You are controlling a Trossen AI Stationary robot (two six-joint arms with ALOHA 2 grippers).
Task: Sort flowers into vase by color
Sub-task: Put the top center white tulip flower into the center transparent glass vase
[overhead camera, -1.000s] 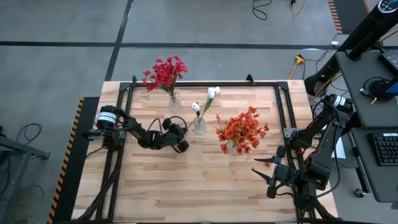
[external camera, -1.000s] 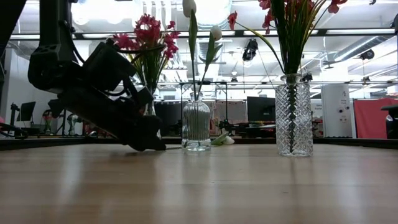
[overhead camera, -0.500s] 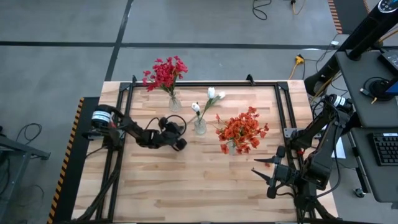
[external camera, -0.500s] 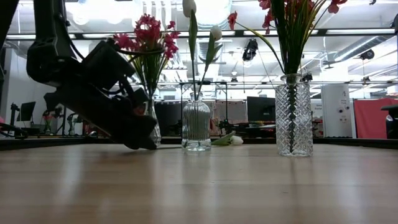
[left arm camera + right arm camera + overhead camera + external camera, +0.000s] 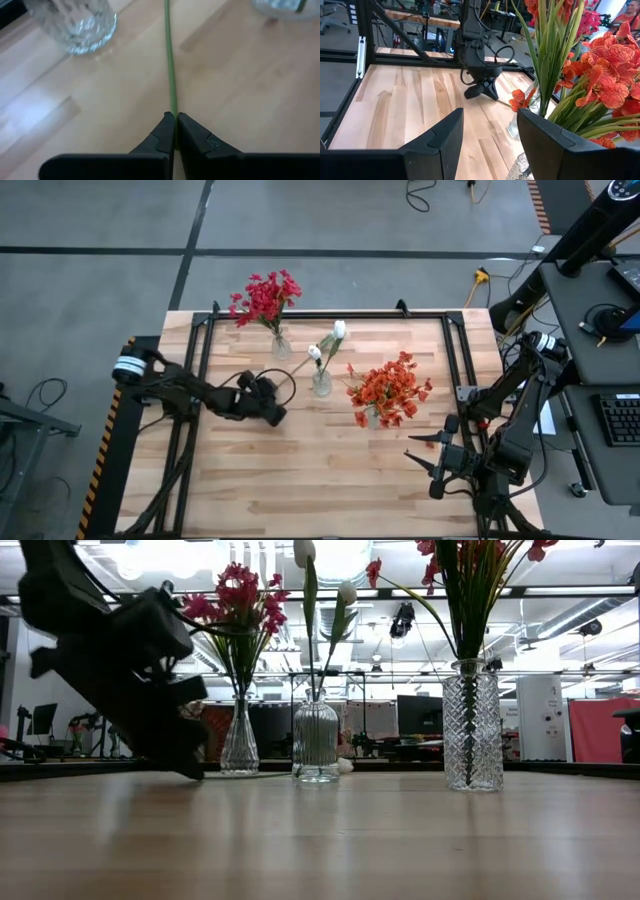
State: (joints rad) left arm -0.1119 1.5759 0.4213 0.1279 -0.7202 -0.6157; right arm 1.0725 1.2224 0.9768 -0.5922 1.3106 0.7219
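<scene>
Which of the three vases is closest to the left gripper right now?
The vase with the crimson flowers, just beyond the left gripper, which pinches a green stem. The middle vase with the white buds stands farther off; the orange-red vase is farther right.

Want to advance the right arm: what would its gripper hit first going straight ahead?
Likely nothing close: bare table, then the left gripper holding a stem. Orange flowers sit just beside that line; depth unclear.
</scene>
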